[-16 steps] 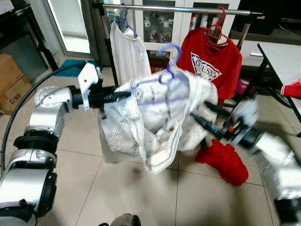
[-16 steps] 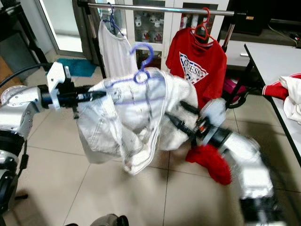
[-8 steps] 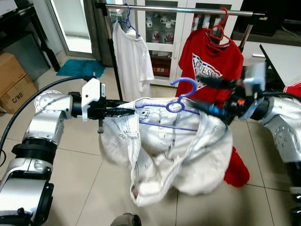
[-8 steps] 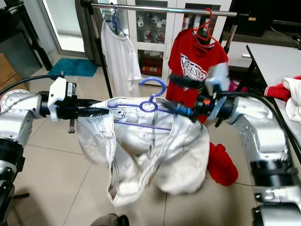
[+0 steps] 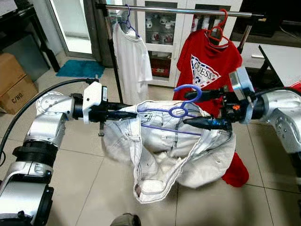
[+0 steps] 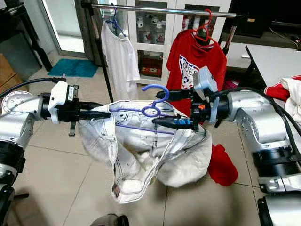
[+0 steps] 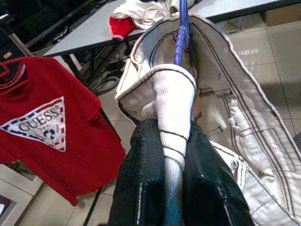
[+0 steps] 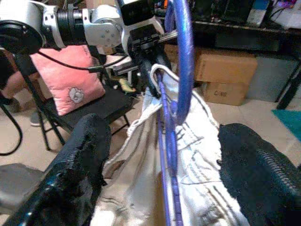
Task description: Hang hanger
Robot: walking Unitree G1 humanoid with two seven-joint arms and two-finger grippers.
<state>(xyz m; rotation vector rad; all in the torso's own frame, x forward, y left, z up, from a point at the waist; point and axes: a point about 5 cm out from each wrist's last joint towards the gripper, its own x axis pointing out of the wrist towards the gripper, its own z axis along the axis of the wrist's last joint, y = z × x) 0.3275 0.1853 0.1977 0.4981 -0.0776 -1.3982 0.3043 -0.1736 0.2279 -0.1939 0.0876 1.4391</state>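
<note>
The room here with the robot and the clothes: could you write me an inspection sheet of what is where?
Surface: tiled floor.
Job's things: blue hanger carrying a white garment, held level between both grippers; rail above and behind it.
Clutter: red cloth on the floor; clothes on the table.
Grippers: left gripper shut on the hanger's end through the fabric; right gripper open, one finger either side of the hook.
Cables: black cable by the left arm.
Surroundings: white shirt and red shirt on the rail; cardboard box.
</note>
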